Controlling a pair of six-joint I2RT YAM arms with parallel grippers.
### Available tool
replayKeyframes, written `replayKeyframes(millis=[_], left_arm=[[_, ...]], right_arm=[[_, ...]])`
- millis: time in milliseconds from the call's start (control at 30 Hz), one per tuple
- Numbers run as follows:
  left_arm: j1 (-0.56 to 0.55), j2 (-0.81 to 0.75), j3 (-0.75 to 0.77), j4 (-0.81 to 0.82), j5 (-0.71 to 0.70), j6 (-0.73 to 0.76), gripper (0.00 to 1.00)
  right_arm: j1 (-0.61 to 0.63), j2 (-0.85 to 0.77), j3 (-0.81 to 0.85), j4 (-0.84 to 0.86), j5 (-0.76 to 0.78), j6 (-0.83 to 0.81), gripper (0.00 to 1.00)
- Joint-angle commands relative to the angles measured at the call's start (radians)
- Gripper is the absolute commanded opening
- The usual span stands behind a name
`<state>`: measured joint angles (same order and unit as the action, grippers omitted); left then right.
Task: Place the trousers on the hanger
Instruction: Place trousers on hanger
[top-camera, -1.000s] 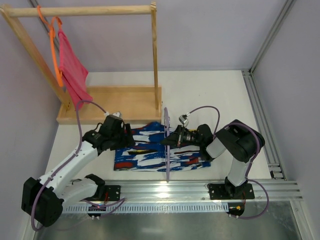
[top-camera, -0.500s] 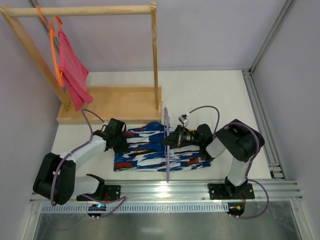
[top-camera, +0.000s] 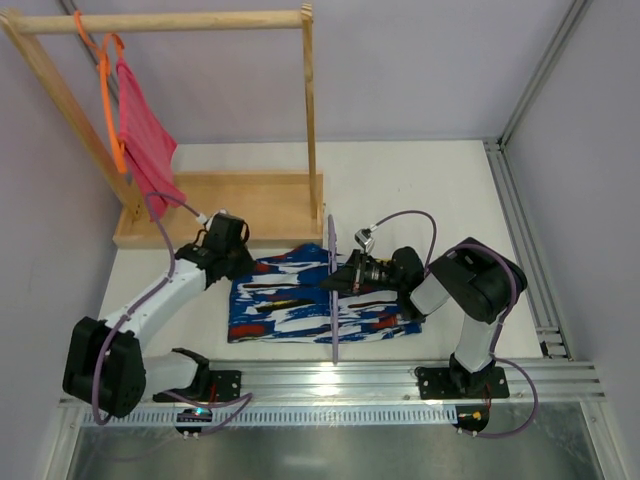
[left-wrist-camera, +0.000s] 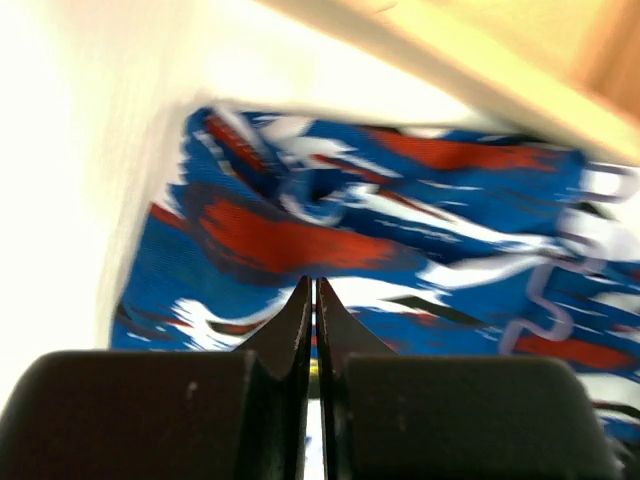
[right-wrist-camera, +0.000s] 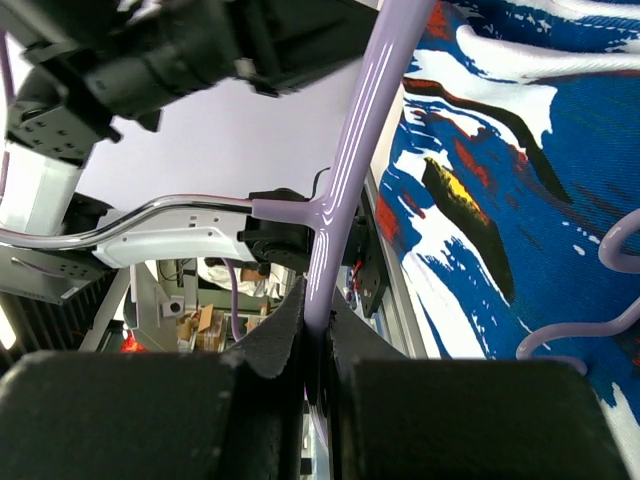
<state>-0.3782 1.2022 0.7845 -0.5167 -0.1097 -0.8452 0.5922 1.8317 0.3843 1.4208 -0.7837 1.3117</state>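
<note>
- Near the table's (top-camera: 420, 190) near edge, about midway along it, the trousers (top-camera: 290, 305) lie spread flat, their long side parallel to that edge.
- My right gripper (top-camera: 336, 282) is clamped on the hanger (top-camera: 333, 325). The right wrist view shows the pale lavender bar pinched tight between both fingers.
- Hanger position: it stands on edge across the trousers, right of their middle, running from their far edge to past their near edge.
- My left gripper (top-camera: 247, 268) sits at the far-left corner of the trousers, fingers pressed together with no gap showing.
- The left fingertips are a little above the printed cloth. I cannot tell whether any fabric is caught between them, and the left wrist view is blurred.
- Toward the table's far-left corner stands a wooden rack (top-camera: 305, 110).
- An orange hanger (top-camera: 108, 100) carrying a pink-red cloth (top-camera: 145, 140) hangs at the left end of its rail, well apart from both grippers.
</note>
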Motion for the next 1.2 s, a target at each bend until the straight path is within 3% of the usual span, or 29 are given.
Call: replayKeyframes(millis=[0, 133, 300, 367, 400, 500, 733, 867, 933, 967, 1033, 1100, 1133, 1167], left_arm=[[0.024, 0.069, -0.062, 0.044, -0.059, 0.017, 0.0], [0.12, 0.154, -0.09, 0.089, -0.053, 0.02, 0.0], [0.124, 0.114, 0.005, -0.069, -0.114, 0.049, 0.01], [0.124, 0.045, 0.034, -0.124, -0.128, 0.058, 0.08], [0.124, 0.021, 0.047, -0.158, -0.12, 0.061, 0.21], [0.124, -0.049, 0.064, -0.244, 0.035, 0.103, 0.27], [0.11, -0.173, -0.135, -0.184, 0.338, 0.0, 0.24], [0.101, -0.109, -0.208, -0.164, 0.269, -0.077, 0.2], [0.101, -0.026, -0.192, -0.196, 0.242, -0.081, 0.12], [0.099, 0.015, -0.171, -0.245, 0.15, -0.097, 0.11], [0.102, 0.042, -0.145, -0.276, 0.119, -0.101, 0.12], [0.102, 0.034, -0.108, -0.286, 0.051, -0.092, 0.25], [0.102, -0.002, -0.078, -0.272, 0.051, -0.072, 0.55], [0.102, -0.036, -0.068, -0.255, 0.051, -0.052, 0.68]], right_arm=[[0.003, 0.031, -0.005, 0.211, -0.011, -0.032, 0.04], [0.004, 0.032, -0.007, 0.211, -0.014, -0.031, 0.04], [0.003, 0.026, -0.007, 0.211, -0.015, -0.028, 0.04], [0.003, 0.023, -0.007, 0.211, -0.017, -0.026, 0.04], [0.004, 0.023, -0.007, 0.211, -0.019, -0.026, 0.04], [0.003, 0.031, -0.004, 0.211, -0.02, -0.02, 0.04], [0.006, 0.041, 0.014, 0.211, -0.035, -0.009, 0.04], [0.004, 0.029, 0.013, 0.211, -0.042, -0.005, 0.04], [0.006, 0.024, 0.013, 0.211, -0.045, -0.003, 0.04], [0.006, 0.023, 0.013, 0.211, -0.043, -0.003, 0.04], [0.004, 0.021, 0.013, 0.211, -0.043, 0.003, 0.04], [0.004, 0.017, 0.013, 0.211, -0.048, 0.001, 0.04], [0.004, 0.011, 0.011, 0.211, -0.051, 0.001, 0.04], [0.006, 0.008, 0.011, 0.211, -0.052, 0.001, 0.04]])
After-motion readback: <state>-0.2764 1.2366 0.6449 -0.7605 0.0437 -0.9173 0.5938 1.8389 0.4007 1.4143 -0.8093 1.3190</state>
